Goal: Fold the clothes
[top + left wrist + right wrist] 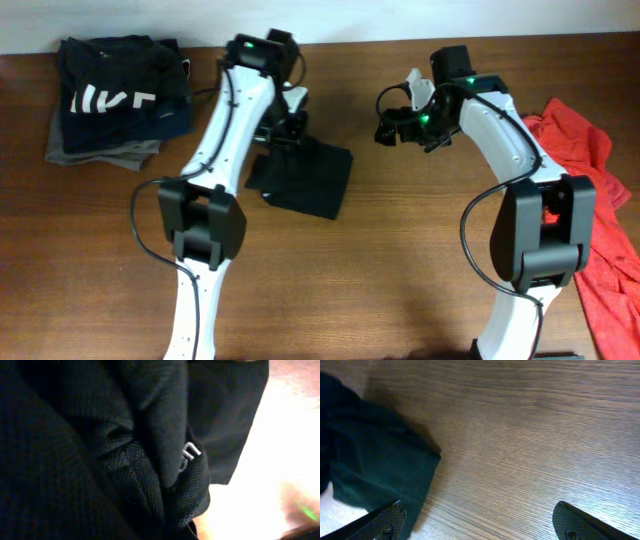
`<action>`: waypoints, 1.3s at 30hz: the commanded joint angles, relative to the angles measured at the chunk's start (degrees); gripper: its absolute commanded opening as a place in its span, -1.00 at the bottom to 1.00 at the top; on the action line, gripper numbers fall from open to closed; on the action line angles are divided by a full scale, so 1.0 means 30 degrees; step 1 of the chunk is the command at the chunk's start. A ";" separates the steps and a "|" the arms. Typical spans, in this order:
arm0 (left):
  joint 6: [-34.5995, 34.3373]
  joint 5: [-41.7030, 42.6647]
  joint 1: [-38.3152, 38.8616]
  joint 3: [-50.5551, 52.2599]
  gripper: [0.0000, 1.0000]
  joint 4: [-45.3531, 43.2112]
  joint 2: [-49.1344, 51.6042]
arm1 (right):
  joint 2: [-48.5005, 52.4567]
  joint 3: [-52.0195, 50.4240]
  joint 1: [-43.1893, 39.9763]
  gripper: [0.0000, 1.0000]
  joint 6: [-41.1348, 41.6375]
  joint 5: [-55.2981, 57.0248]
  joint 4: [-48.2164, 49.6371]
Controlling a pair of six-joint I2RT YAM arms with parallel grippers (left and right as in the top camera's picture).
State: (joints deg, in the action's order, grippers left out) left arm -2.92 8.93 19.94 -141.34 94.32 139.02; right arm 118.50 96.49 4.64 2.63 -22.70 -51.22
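A black garment (305,178) lies partly folded on the wooden table (400,260) at centre left. My left gripper (288,125) is at its far edge. In the left wrist view the black mesh fabric (100,460) fills the frame and hides the jaws, so the gripper looks shut on the cloth. My right gripper (386,128) hangs over bare wood to the right of the garment. Its fingers are wide apart and empty in the right wrist view (480,525), where a corner of the black garment (375,475) lies at the left.
A stack of folded dark clothes (115,95) sits at the back left. A crumpled red garment (585,160) lies along the right edge, partly under the right arm's elbow.
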 commanded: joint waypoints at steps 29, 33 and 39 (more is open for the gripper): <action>-0.0022 0.0794 0.4823 0.2171 0.52 -0.2528 0.0051 | -0.0015 -0.0051 -0.2965 0.98 0.0146 0.0219 0.0998; -0.0022 0.0619 0.4677 0.1610 0.55 -0.2244 0.0015 | -0.0015 -0.0051 -0.3585 0.97 0.0138 -0.0466 0.0816; -0.0022 -0.2106 0.3840 -0.1668 0.58 -0.1158 -0.0670 | -0.0022 -0.0044 -0.4211 0.97 0.0131 -0.3308 0.0678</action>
State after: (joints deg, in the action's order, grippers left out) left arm -3.49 8.43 33.63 -139.98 90.21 139.04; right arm 118.50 96.47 -7.31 2.87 -26.46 -49.23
